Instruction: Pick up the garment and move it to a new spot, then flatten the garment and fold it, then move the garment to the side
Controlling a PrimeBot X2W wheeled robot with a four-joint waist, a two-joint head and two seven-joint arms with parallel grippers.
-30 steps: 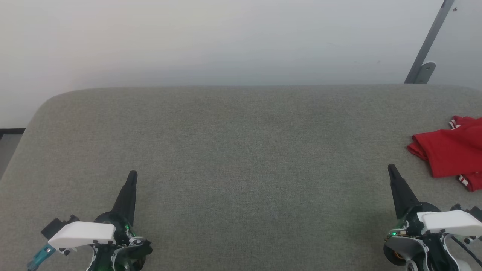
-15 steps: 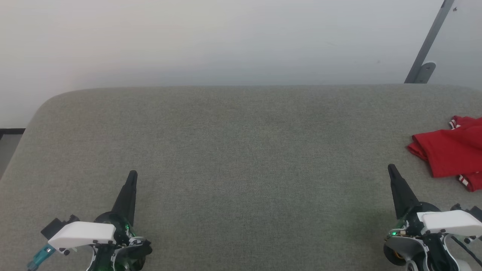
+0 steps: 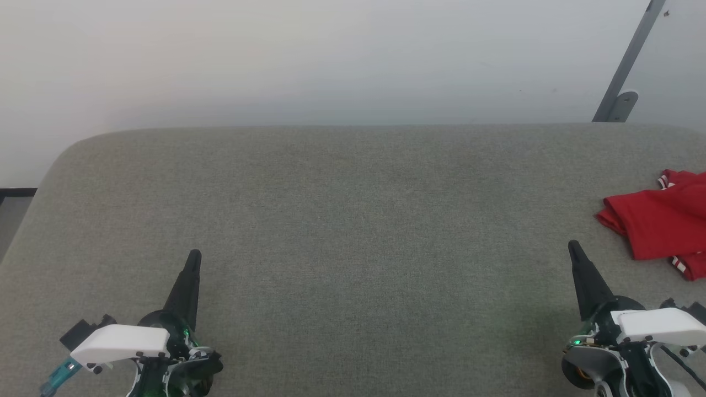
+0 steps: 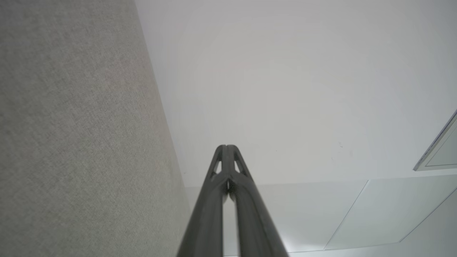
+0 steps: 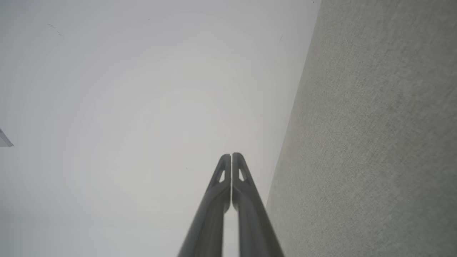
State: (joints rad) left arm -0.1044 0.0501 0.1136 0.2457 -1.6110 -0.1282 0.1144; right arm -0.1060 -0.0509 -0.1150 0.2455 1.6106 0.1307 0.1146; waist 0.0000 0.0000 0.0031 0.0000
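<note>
Here both pairs of fingers are pressed tightly together, holding nothing. The left gripper (image 3: 193,256) and right gripper (image 3: 573,246) point forward over the grey padded surface (image 3: 353,209). The garment (image 3: 659,223) lies folded near the right gripper, apart from it, at the head view's right edge.

Plain indoor workroom, seemingly a robotics lab: a wide desk (image 3: 353,220) covered in grey fabric, with rounded corners, stands before a blank white wall (image 3: 331,55). A slanted grey metal bar (image 3: 629,60) is mounted at far right.
</note>
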